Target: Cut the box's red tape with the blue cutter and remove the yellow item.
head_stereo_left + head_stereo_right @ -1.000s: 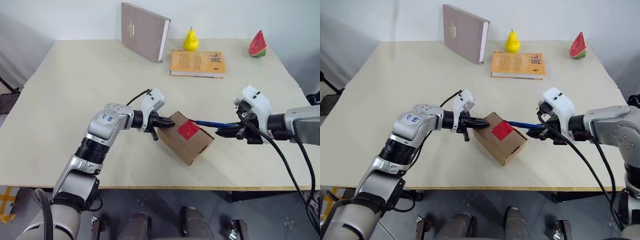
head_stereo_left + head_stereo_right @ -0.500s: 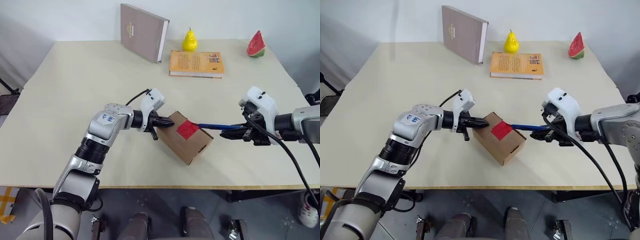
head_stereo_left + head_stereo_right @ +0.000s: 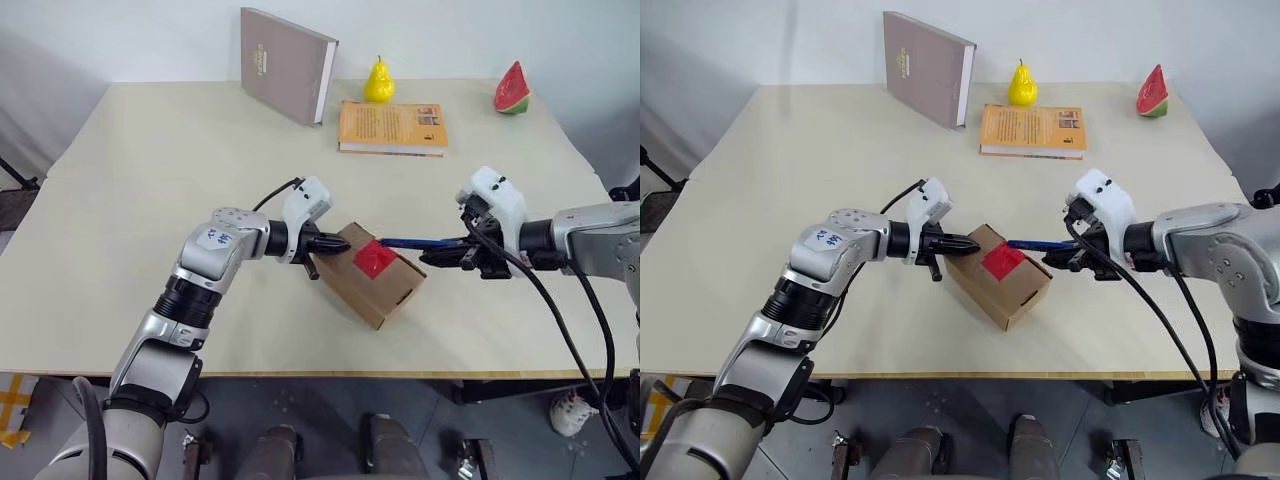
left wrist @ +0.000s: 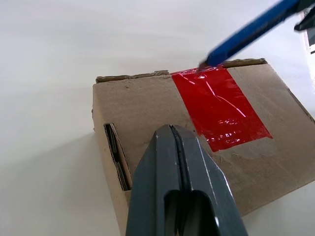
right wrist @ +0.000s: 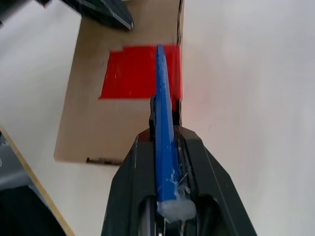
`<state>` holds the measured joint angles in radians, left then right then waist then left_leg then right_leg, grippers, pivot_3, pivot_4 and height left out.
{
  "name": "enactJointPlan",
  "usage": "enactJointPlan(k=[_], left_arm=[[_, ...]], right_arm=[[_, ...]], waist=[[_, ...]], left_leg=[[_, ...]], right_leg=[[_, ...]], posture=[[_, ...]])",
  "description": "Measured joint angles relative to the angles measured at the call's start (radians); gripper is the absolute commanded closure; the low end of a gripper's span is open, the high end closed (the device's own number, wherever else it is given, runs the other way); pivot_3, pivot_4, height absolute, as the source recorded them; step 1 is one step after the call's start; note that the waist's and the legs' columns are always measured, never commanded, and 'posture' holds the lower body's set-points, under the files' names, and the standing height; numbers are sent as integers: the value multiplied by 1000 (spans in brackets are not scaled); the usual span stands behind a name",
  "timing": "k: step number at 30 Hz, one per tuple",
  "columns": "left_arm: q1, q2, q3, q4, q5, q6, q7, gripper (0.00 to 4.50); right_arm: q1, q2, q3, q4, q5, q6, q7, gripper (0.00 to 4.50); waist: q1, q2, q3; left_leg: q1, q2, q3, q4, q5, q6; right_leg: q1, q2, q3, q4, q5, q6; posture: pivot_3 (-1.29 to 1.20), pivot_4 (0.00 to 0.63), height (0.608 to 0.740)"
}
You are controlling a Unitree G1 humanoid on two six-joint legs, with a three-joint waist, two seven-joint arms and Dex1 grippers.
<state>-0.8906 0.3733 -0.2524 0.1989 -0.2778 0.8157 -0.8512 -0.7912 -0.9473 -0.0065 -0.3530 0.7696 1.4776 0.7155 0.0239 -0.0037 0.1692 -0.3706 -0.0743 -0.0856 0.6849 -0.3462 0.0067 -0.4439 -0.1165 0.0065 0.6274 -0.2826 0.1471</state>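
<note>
I've got the pale desk (image 3: 150, 180) carrying the small brown cardboard box (image 3: 375, 285), its far edge facing my right arm. Left pincer (image 3: 335, 243), fingers closed and empty, presses the box's near corner. Right pincer (image 3: 440, 258) clamps the slim blue cutter (image 3: 415, 243), long axis aimed across the bright red tape patch (image 3: 376, 260), tip touching its far edge.

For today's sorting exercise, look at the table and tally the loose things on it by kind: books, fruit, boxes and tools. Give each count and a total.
Books: 2 (grey book, orange book)
Fruit: 2 (pear, watermelon slice)
Boxes: 1 (cardboard box, with red tape on it)
Tools: 1 (blue cutter)
Total: 6
</note>
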Motion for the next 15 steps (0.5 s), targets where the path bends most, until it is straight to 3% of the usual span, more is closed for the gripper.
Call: enactJointPlan(k=[6, 15], left_arm=[[1, -1, -1, -1, 0, -5, 0, 4500], [1, -1, -1, 1, 1, -10, -1, 4500]], right_arm=[[-45, 35, -7, 49, -8, -43, -4, 4347], [-44, 82, 90, 135, -92, -144, -8, 4347]], waist=[[0, 0, 0], [0, 0, 0]], left_leg=[[0, 0, 0, 0, 0, 0], [0, 0, 0, 0, 0, 0]], right_leg=[[0, 0, 0, 0, 0, 0], [0, 0, 0, 0, 0, 0]], posture=[[0, 150, 740], [0, 150, 740]])
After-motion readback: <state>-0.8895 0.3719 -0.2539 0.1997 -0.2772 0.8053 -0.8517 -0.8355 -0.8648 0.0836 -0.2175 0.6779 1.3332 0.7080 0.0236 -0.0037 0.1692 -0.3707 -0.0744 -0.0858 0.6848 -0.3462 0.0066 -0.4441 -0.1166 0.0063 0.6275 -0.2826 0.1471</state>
